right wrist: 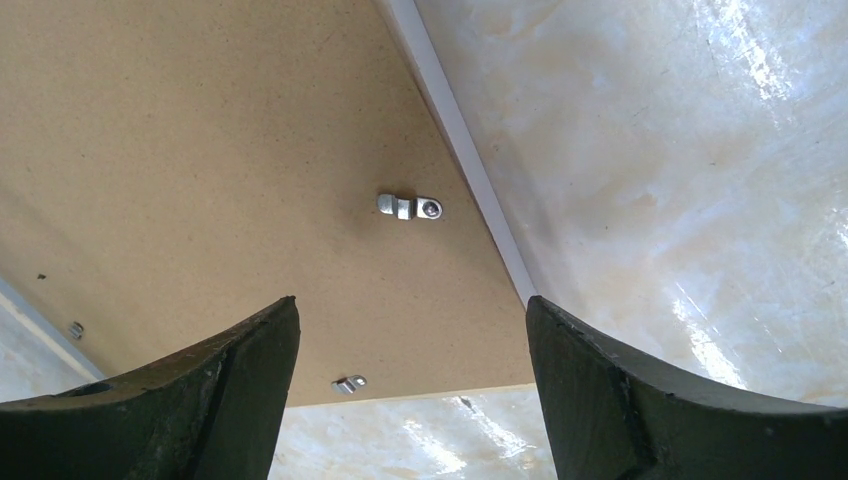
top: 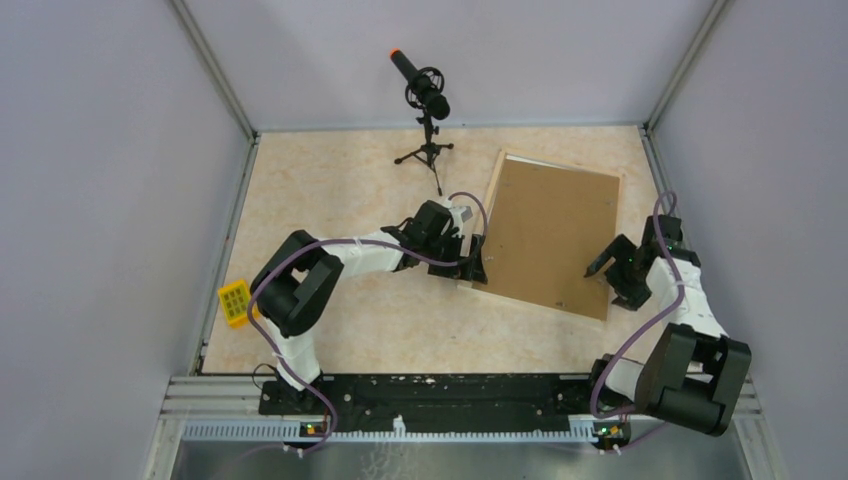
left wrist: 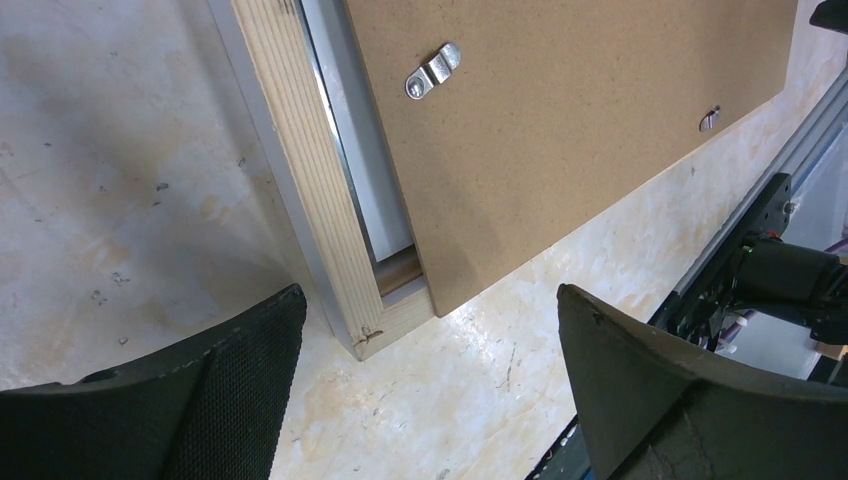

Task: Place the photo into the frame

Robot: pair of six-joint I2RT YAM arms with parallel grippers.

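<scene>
Grey walls closed in a pale marbled desk (top: 380,315), where the frame (left wrist: 318,190) lay face down right of centre in the overhead view with a brown backing board (top: 555,235) on top. The photo could not be picked out. It was probably already under the board, so the loading looked mostly done and the board was left to seat and fasten. The left wrist and overhead views showed the board sitting askew, with a pale strip (left wrist: 362,150) exposed beside the wood rail, either glass or the print's white back. Both wrist views showed turn clips (right wrist: 410,207) near the board's edges. The left tool (left wrist: 430,300) at the frame's corner and the right tool (right wrist: 410,305) over the board both had their jaws apart, holding nothing.
</scene>
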